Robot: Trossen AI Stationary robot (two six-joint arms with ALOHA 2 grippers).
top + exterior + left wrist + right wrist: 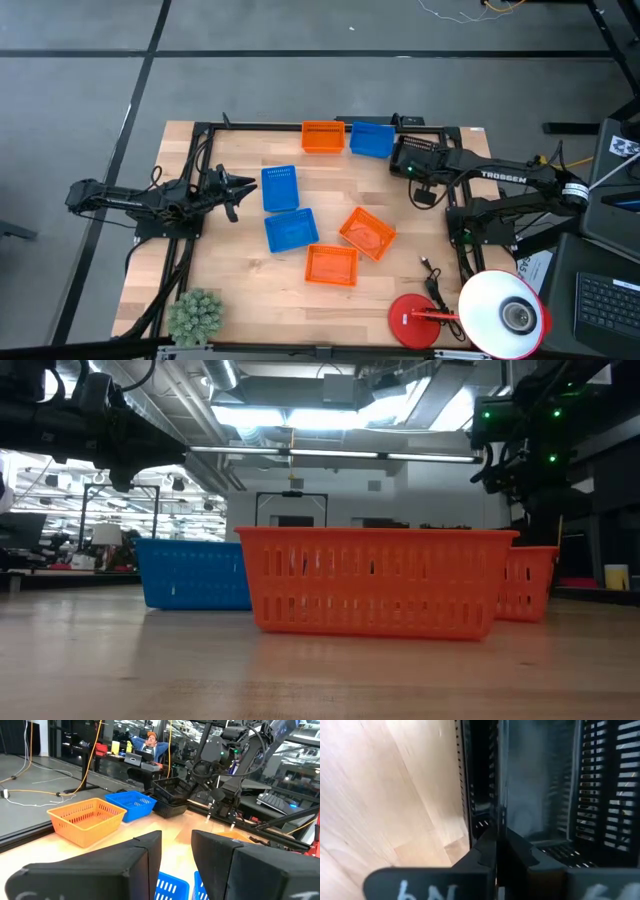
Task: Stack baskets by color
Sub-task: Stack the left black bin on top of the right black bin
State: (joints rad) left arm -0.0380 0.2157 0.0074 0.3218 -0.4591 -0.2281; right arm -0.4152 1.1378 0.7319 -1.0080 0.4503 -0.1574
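Black baskets (pixel 171 799) stand nested at the table's far right, and my right gripper (pixel 497 851) comes down on them, shut on a wall of the upper one. One orange basket (pixel 321 137) and one blue basket (pixel 372 139) stand along the far edge. Two blue baskets (pixel 279 187) (pixel 291 231) and two orange baskets (pixel 367 232) (pixel 331 265) rest on their bottoms mid-table. My left gripper (pixel 236 190) hovers open at the left, beside the blue baskets, with nothing between its fingers. My right gripper pinches a mesh wall of the black basket at its top rim (pixel 497 815), with one finger inside the basket and one outside. The fingers slant down from above. Whether the basket rests fully in the one beneath, I cannot tell.
A red lamp base (pixel 415 318) with a white shade (pixel 505 312) and a loose cable stand at the near right. A green fuzzy plant (pixel 194 315) sits at the near left corner. Bare wood lies between the left arm and the near edge.
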